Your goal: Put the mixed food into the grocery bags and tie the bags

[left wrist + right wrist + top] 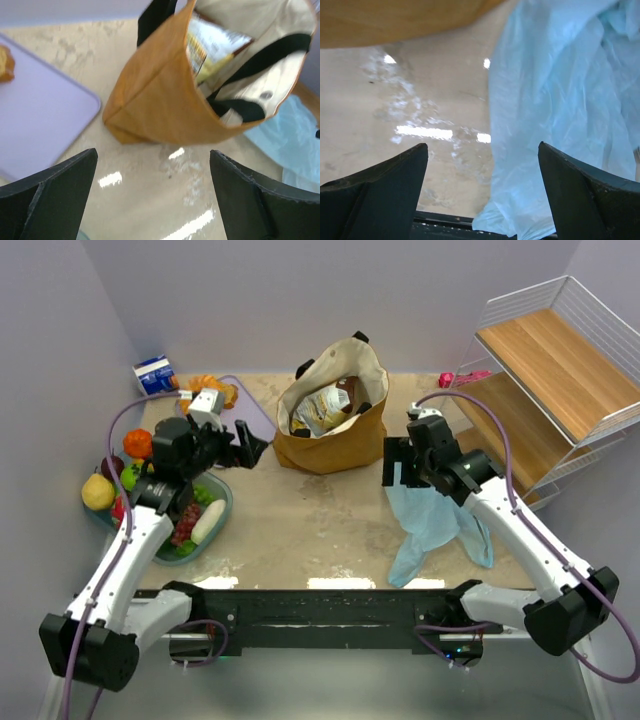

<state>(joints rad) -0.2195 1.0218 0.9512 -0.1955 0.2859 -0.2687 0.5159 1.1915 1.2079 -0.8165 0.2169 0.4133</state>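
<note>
The mustard-tan tote (335, 440) with black handles stands open at the table's back middle, snack packets (328, 405) inside; it also shows in the left wrist view (160, 95). The light-blue plastic bag (437, 525) lies crumpled on the right and fills the right half of the right wrist view (560, 115). Fruits sit at the left: an orange (138, 443), a yellow pear (97, 492), a dark plum (112, 466). My left gripper (250, 452) is open and empty, left of the tote. My right gripper (397, 475) is open and empty above the blue bag's top edge.
A clear teal tub (200, 525) with more food sits under the left arm. A lilac cutting board (40, 125) lies at the back left, with pastry on it and a blue carton (156, 375) behind. A wire-and-wood shelf (560, 370) stands at the right.
</note>
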